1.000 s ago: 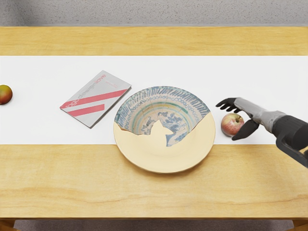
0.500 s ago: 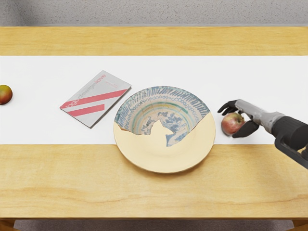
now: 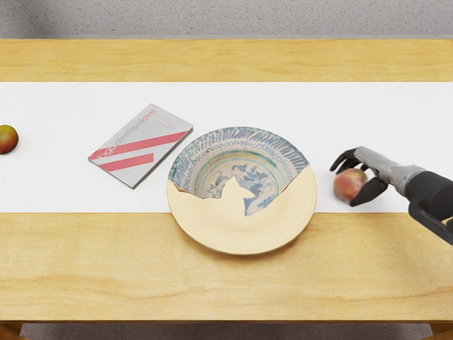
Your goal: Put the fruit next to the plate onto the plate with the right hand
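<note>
The right hand (image 3: pixel 369 168) is clasping the apple (image 3: pixel 347 186), fingers curling over it, thumb pressing beneath; the plate (image 3: pixel 233 234) is lying just left of the hand, the apple not on it.

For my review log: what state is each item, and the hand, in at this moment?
right hand: shut on the apple, fingers curled over it.
apple: grasped, right of the plate, not on it.
plate: flat on the table, without fruit.
booklet: closed, flat, left of the plate.
second fruit: untouched at the left edge.
</note>
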